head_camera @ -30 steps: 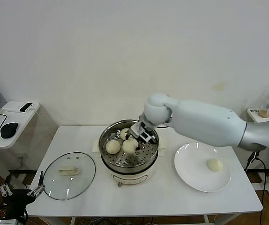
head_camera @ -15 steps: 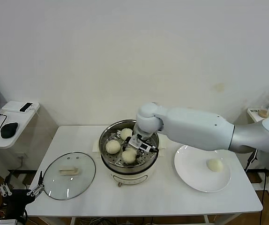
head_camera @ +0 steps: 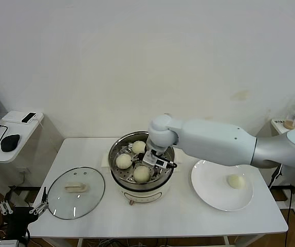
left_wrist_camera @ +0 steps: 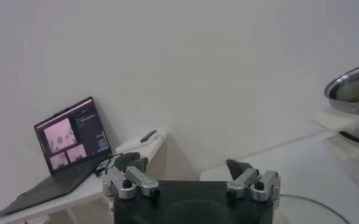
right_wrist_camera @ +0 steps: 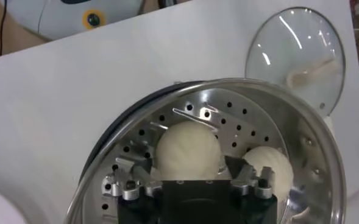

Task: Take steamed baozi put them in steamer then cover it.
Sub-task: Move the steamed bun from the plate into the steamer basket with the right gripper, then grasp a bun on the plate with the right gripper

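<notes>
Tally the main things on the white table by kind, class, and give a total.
Baozi: 4, that is 3 in the steamer and 1 on the plate
Steamer: 1
Glass lid: 1
Plate: 1
Total: 7

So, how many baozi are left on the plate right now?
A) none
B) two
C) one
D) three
C: the head view shows a single baozi on the plate, while three sit in the steamer, where the right gripper is over the tray.
</notes>
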Robot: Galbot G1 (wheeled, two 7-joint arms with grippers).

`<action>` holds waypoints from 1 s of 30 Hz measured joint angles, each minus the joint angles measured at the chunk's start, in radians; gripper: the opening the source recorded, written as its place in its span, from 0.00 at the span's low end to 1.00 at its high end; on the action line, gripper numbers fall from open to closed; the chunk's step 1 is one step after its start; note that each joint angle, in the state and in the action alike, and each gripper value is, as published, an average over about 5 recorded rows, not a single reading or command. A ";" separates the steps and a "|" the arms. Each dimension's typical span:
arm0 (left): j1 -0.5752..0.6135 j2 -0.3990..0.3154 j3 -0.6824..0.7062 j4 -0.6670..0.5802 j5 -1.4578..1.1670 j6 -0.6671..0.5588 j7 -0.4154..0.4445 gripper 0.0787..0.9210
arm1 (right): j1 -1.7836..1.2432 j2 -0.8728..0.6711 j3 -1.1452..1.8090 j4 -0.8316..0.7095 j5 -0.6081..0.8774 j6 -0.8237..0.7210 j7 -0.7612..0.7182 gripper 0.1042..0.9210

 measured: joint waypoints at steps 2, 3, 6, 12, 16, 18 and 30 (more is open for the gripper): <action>0.000 0.002 -0.001 0.000 0.000 0.000 0.000 0.88 | 0.007 -0.005 0.008 -0.004 0.003 0.001 0.001 0.88; -0.001 0.004 -0.002 0.000 0.001 0.000 0.000 0.88 | 0.010 -0.007 0.013 -0.005 0.005 0.000 0.001 0.88; -0.001 0.008 -0.004 0.000 0.001 0.000 0.000 0.88 | 0.023 -0.019 0.029 -0.003 0.015 -0.006 0.002 0.88; -0.005 0.016 0.001 0.001 0.000 0.001 0.001 0.88 | 0.053 -0.071 0.070 0.007 0.047 -0.087 0.002 0.88; -0.010 0.023 0.007 0.003 -0.001 0.001 0.003 0.88 | 0.072 -0.128 0.086 0.020 0.086 -0.177 -0.004 0.88; -0.014 0.026 0.007 0.003 -0.004 0.002 0.005 0.88 | 0.078 -0.164 0.090 0.030 0.106 -0.224 -0.004 0.88; -0.024 0.049 0.027 0.009 -0.013 0.006 0.011 0.88 | -0.054 -0.482 0.213 0.108 0.119 -0.388 -0.012 0.88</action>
